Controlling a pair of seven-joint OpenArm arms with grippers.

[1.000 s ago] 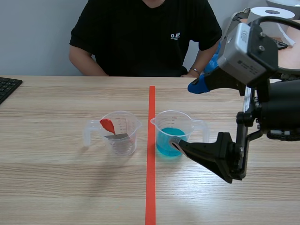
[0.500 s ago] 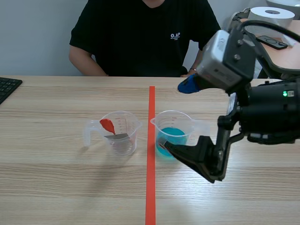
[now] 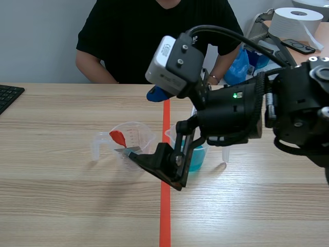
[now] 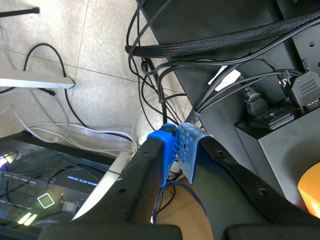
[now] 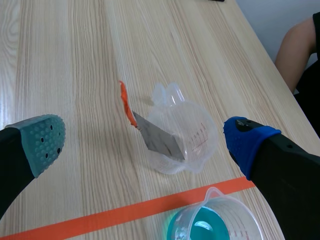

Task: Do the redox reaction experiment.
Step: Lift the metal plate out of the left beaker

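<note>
A clear measuring cup point(image 3: 134, 139) stands left of the orange-red tape line and holds a grey metal strip point(image 3: 128, 151) with a red end point(image 3: 118, 137). A second clear cup with blue liquid point(image 3: 196, 157) stands right of the line, mostly behind the right arm. My right gripper point(image 3: 143, 125) reaches across the line and hangs open around the left cup. In the right wrist view the cup point(image 5: 192, 145) with the strip point(image 5: 159, 140) lies between and ahead of the open right gripper point(image 5: 144, 140); the blue-liquid cup point(image 5: 212, 225) is nearer. My left gripper point(image 4: 177, 150) is shut, off the table above cables.
A person in a black shirt point(image 3: 159, 41) sits across the table, forearms at its far edge. A black keyboard point(image 3: 7, 95) lies at the far left. A paper roll point(image 3: 295, 20) stands on another surface at the back right.
My right arm has swung left, from beside the blue-liquid cup across the tape line to the cup with the metal strip. Its fingers stay open. Both cups keep their places.
</note>
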